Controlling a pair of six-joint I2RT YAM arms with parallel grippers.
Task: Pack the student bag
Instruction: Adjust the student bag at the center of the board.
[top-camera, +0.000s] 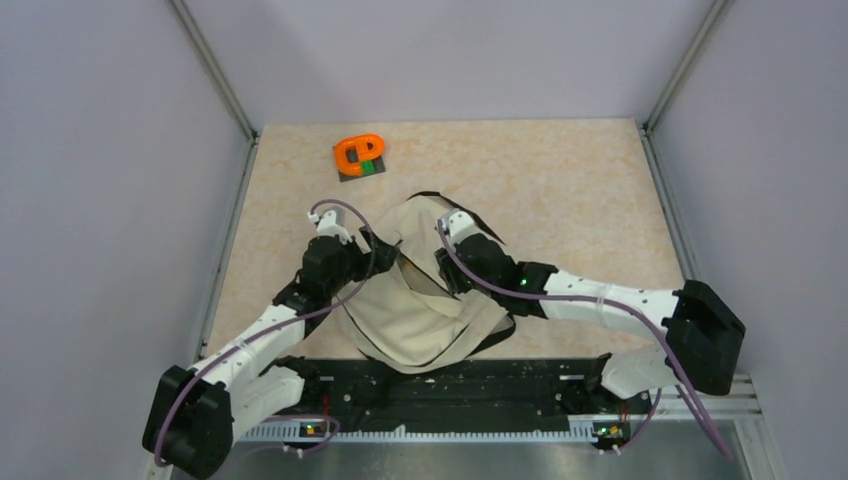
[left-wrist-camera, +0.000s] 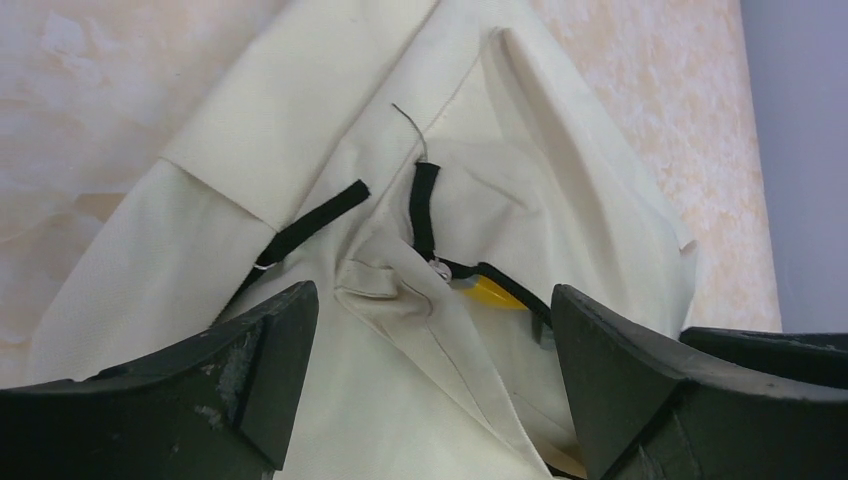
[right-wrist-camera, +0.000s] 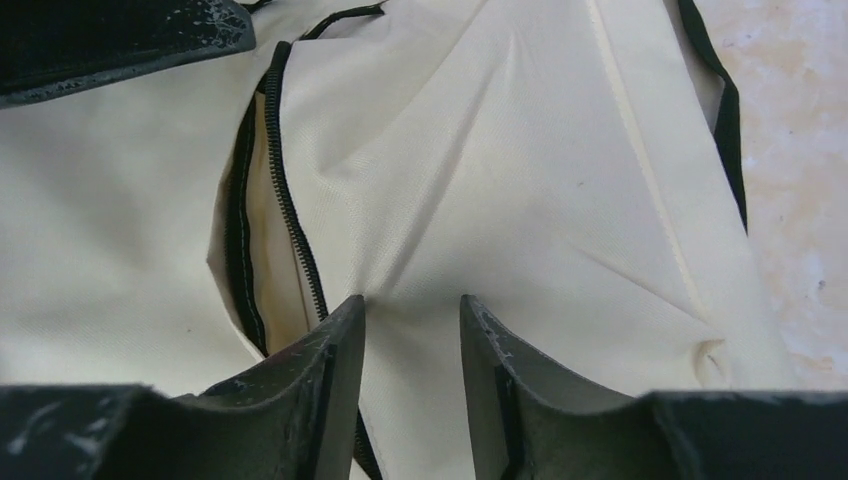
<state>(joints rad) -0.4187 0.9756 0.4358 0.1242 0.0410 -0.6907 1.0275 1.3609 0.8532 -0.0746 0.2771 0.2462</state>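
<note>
The student bag was seen lying crumpled on the desk, close to its near edge and between the two arms, with an orange ring-shaped object set well apart at the far left. The left pincer was held spread wide above the cream cloth, where a black strap and a sliver of something yellow were framed. The right pincer was drawn nearly together over the fabric just beside the open black zipper; whether cloth was pinched could not be told.
</note>
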